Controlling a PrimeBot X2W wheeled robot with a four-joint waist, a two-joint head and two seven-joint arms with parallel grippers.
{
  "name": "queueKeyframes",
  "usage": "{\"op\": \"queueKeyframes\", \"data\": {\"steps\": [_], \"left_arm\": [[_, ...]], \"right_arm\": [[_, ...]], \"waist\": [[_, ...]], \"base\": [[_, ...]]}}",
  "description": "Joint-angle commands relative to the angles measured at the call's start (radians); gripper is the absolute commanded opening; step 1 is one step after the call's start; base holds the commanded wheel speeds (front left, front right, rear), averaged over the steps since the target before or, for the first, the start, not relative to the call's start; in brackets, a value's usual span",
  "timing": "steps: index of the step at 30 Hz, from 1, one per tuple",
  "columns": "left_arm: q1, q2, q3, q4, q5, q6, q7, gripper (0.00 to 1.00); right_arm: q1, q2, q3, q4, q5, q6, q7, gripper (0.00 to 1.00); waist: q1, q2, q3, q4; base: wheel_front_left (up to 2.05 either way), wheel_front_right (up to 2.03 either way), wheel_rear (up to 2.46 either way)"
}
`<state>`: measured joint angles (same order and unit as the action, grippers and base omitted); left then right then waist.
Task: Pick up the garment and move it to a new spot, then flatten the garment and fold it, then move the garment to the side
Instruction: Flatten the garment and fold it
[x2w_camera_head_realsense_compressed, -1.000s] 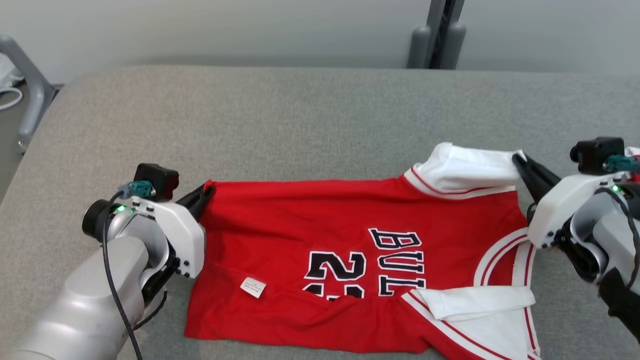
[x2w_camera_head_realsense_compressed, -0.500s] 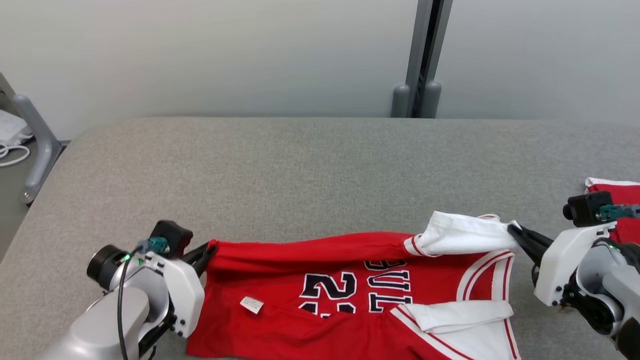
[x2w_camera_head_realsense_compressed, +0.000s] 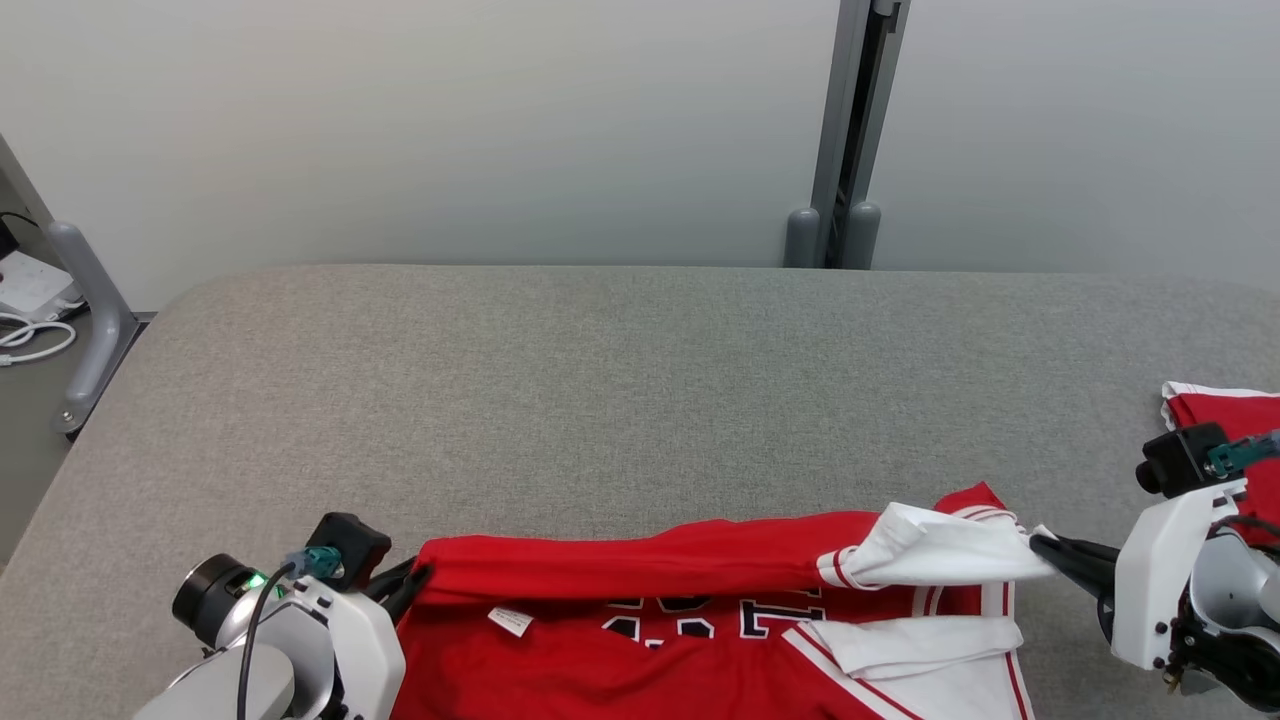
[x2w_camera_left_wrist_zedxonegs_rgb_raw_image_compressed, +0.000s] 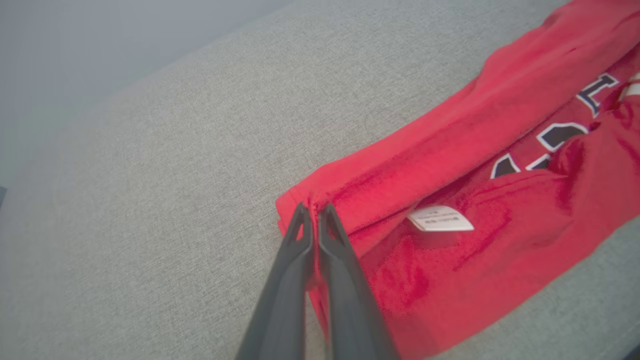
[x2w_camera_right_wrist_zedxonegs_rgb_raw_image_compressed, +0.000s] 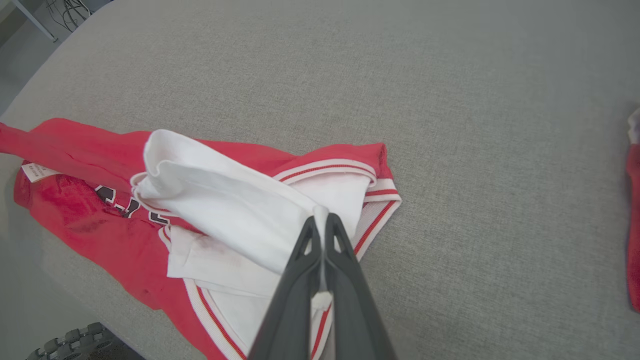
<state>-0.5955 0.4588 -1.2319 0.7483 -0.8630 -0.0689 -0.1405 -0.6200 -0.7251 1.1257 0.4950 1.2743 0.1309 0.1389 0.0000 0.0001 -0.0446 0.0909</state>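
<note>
A red jersey (x2w_camera_head_realsense_compressed: 640, 560) with white sleeves and black-and-white lettering lies at the near edge of the grey table (x2w_camera_head_realsense_compressed: 620, 400), its far edge lifted and folding toward me. My left gripper (x2w_camera_head_realsense_compressed: 415, 578) is shut on the jersey's red hem corner (x2w_camera_left_wrist_zedxonegs_rgb_raw_image_compressed: 295, 207). My right gripper (x2w_camera_head_realsense_compressed: 1040, 545) is shut on the white sleeve (x2w_camera_head_realsense_compressed: 940, 545), which hangs stretched between the fingers (x2w_camera_right_wrist_zedxonegs_rgb_raw_image_compressed: 305, 250) and the body of the jersey (x2w_camera_right_wrist_zedxonegs_rgb_raw_image_compressed: 90, 200). A small white tag (x2w_camera_left_wrist_zedxonegs_rgb_raw_image_compressed: 440, 219) shows on the red cloth.
A second red and white garment (x2w_camera_head_realsense_compressed: 1225, 420) lies at the table's right edge, behind my right wrist, also seen as a red strip (x2w_camera_right_wrist_zedxonegs_rgb_raw_image_compressed: 634, 225). A grey post (x2w_camera_head_realsense_compressed: 845, 130) stands behind the table. A grey frame (x2w_camera_head_realsense_compressed: 90, 320) and cables are at the left.
The head camera has tilted up, showing more wall. Both grippers have pulled the jersey's far edge toward me, folding it over the lettering, which is now largely covered.
</note>
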Motion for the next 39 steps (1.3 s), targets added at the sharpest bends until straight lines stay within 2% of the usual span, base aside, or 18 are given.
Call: {"op": "queueKeyframes", "data": {"steps": [1,11,20,21,22,23,24,31,39], "left_arm": [[0.018,0.015,-0.002,-0.016,0.007,0.011,0.005,0.0],[0.069,0.052,-0.019,-0.116,0.023,0.046,0.053,0.0],[0.104,0.066,-0.027,-0.159,0.033,0.064,0.085,0.0],[0.111,0.066,-0.028,-0.16,0.022,0.061,0.095,0.3],[0.113,0.067,-0.029,-0.164,0.018,0.055,0.106,1.0],[0.113,0.067,-0.029,-0.164,0.018,0.055,0.106,1.0],[0.114,0.069,-0.028,-0.167,0.019,0.055,0.111,1.0],[0.107,0.082,-0.01,-0.181,0.022,0.097,0.085,1.0],[0.102,0.065,0.09,-0.201,-0.028,0.182,-0.034,1.0]], "right_arm": [[0.02,-0.017,-0.002,-0.015,0.021,0.0,0.026,0.0],[0.068,-0.065,-0.006,-0.088,0.074,0.0,0.138,0.0],[0.113,-0.062,-0.008,-0.112,0.077,0.0,0.194,0.0],[0.121,-0.06,-0.008,-0.115,0.082,0.0,0.202,0.19],[0.128,-0.06,-0.007,-0.117,0.087,0.0,0.212,0.5],[0.128,-0.06,-0.007,-0.117,0.087,0.0,0.212,0.5],[0.135,-0.06,-0.008,-0.115,0.092,0.0,0.223,1.0],[0.15,-0.08,-0.03,-0.11,0.065,0.0,0.239,1.0],[0.162,-0.024,-0.155,-0.017,-0.001,0.0,0.011,1.0]], "waist": [[0.0,-0.0001,-0.004,0.004],[0.0,-0.0001,-0.017,0.022],[0.0,-0.0001,-0.015,0.025],[0.0,-0.0001,-0.014,0.024],[0.0,-0.0001,-0.014,0.024],[0.0,-0.0001,-0.014,0.024],[0.0,-0.0001,-0.014,0.024],[0.0,-0.0001,-0.014,0.019],[0.0,-0.0001,-0.01,0.01]], "base": [[0.0,0.0,0.0],[0.0,0.0,0.0],[0.0,0.0,0.0],[0.0,0.0,0.0],[0.0,0.0,0.0],[0.0,0.0,0.0],[0.0,0.0,0.0],[0.0,0.0,0.0],[0.0,0.0,0.0]]}}
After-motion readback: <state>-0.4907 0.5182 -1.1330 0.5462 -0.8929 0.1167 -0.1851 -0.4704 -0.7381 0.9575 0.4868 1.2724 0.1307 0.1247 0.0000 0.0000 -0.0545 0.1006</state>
